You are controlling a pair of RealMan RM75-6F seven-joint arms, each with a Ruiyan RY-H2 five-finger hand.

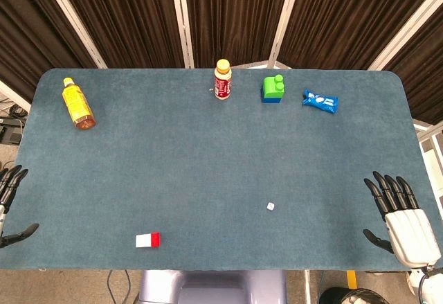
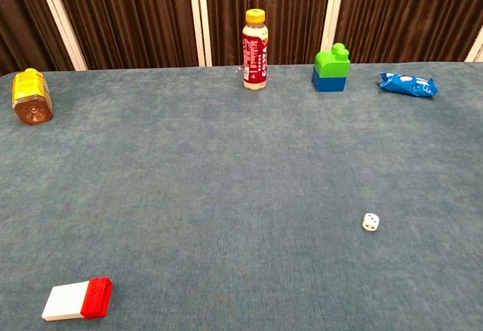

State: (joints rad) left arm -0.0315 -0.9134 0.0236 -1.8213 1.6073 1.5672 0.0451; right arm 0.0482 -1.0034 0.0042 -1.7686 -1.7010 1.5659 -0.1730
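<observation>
My left hand [image 1: 10,203] shows only at the left edge of the head view, fingers spread and empty, beside the table's near left corner. My right hand [image 1: 400,217] rests at the near right edge, fingers apart and pointing away, holding nothing. Nearest to it is a small white die [image 1: 270,206] [image 2: 370,222]. A white and red block [image 1: 147,240] [image 2: 78,299] lies near the front, closest to my left hand. The chest view shows neither hand.
Along the far side of the blue table [image 1: 208,152] lie an amber bottle on its side [image 1: 77,103] [image 2: 32,97], an upright red-labelled bottle [image 1: 222,79] [image 2: 255,49], a green and blue toy brick [image 1: 273,88] [image 2: 331,68] and a blue snack packet [image 1: 320,100] [image 2: 407,84].
</observation>
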